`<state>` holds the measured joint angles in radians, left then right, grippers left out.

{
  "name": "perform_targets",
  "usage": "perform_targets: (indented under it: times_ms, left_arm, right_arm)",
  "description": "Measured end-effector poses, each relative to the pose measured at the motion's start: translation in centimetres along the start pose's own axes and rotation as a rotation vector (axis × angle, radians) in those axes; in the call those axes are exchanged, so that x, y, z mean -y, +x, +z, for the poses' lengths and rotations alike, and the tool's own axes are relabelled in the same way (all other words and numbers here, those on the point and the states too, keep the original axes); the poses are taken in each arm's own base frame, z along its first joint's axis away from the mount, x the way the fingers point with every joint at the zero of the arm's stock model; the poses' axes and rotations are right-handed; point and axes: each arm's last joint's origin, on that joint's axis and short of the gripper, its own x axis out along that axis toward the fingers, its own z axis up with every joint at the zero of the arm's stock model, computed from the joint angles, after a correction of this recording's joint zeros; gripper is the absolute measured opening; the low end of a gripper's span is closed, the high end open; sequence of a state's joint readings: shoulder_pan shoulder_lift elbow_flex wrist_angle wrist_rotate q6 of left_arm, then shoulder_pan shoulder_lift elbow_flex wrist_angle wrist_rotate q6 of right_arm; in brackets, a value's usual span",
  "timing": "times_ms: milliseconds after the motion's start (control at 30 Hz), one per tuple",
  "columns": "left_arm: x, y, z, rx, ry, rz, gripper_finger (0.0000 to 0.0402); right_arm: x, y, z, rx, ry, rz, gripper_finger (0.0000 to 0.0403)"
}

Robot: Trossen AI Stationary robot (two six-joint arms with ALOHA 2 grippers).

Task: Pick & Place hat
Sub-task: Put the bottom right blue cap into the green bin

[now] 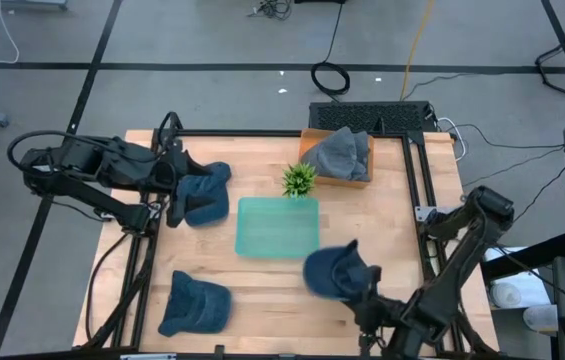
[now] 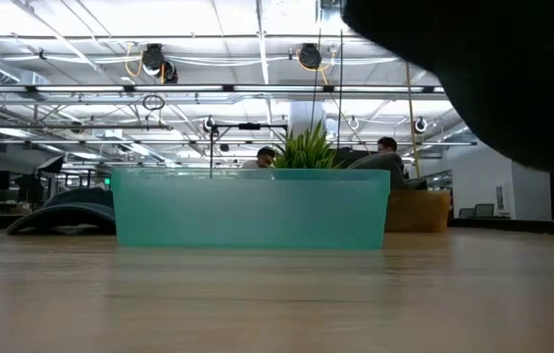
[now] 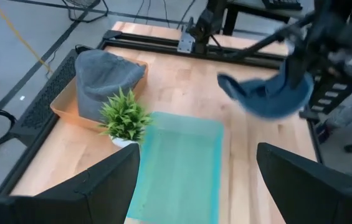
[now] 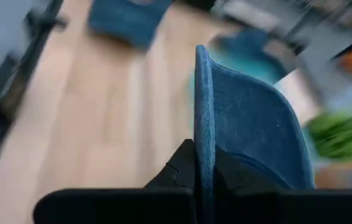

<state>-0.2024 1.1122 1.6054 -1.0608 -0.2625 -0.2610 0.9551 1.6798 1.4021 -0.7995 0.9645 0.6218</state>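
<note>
A blue hat [image 1: 334, 270] hangs in the air over the table's near right part, just off the corner of the teal tray [image 1: 277, 227], with my right gripper [image 4: 205, 171] shut on it. The left wrist view shows this hat [image 3: 266, 93] clear of the wood. A second blue hat [image 1: 204, 195] lies at the table's left, beside my left gripper [image 3: 197, 193], which stands open above it and holds nothing. A third blue hat [image 1: 194, 305] lies flat near the front left. In the low view the lifted hat and arm are a dark blur at upper right. My right gripper pinches a thin edge of the hat [image 4: 204, 146] between its two fingers, one finger on each face. The fingers come slanting down from the table's near right corner. The hat stands edge-on beyond the fingertips, lifted clear of the table.
A small green plant [image 1: 299, 180] stands at the tray's far edge. An orange box [image 1: 310, 160] with a grey hat [image 1: 342, 152] in it sits at the far right. Black frame rails run along the table's edges. Bare wood lies between the tray and the near edge.
</note>
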Motion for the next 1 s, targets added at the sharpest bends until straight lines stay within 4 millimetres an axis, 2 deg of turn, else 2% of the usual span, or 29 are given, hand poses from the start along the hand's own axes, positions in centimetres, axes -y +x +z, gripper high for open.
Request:
perform_targets:
  times_ms: [167, 333, 467, 633, 767, 1000]
  left_arm:
    - [0.1, 0.7, -0.2, -0.048, 0.045, 0.019, 0.0333]
    - [-0.1, 1.1, -0.5, -0.079, 0.063, 0.106, 0.0333]
    - [-0.3, 1.4, -0.8, -0.108, 0.075, 0.177, 0.0333]
    - [-0.4, 1.9, -1.1, -0.096, 0.099, 0.239, 0.0333]
    - [-0.8, 2.7, -1.9, -0.106, 0.122, 0.36, 0.0333]
    - [-1.7, 4.3, -2.7, -0.113, 0.112, 0.469, 0.0333]
  right_arm:
    - [1.3, -0.5, -0.3, 0.143, -0.032, -0.168, 0.0001]
    - [2.6, 0.9, -1.7, 0.222, -0.097, -0.373, 0.0001]
    - [3.5, 2.5, -2.9, 0.219, -0.22, -0.519, 0.0]
    - [5.7, 5.0, -5.0, 0.139, -0.341, -0.679, 0.0]
    - [8.3, 7.6, -6.5, 0.041, -0.351, -0.764, 0.0]
    - [13.4, 11.2, -6.2, -0.142, -0.316, -0.92, 0.0]
